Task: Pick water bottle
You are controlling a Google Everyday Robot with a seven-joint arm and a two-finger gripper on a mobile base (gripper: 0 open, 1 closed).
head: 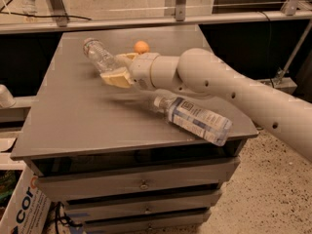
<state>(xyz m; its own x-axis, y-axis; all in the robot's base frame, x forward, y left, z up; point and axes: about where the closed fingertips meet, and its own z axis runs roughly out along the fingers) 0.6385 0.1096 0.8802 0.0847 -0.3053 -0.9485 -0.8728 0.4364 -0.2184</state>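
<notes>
Holds in tan gripper (114, 68) the base of slim, clear, ribbed water bottle (99, 56), lifting it off matte grey tabletop (73, 118).

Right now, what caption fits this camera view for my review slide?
Gripper lifting the small clear water bottle off the grey cabinet top; labelled bottle and orange ball lie nearby.

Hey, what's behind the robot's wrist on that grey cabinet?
An orange ball. The gripper covers the near end of the water bottle, so that part is hidden.
</notes>
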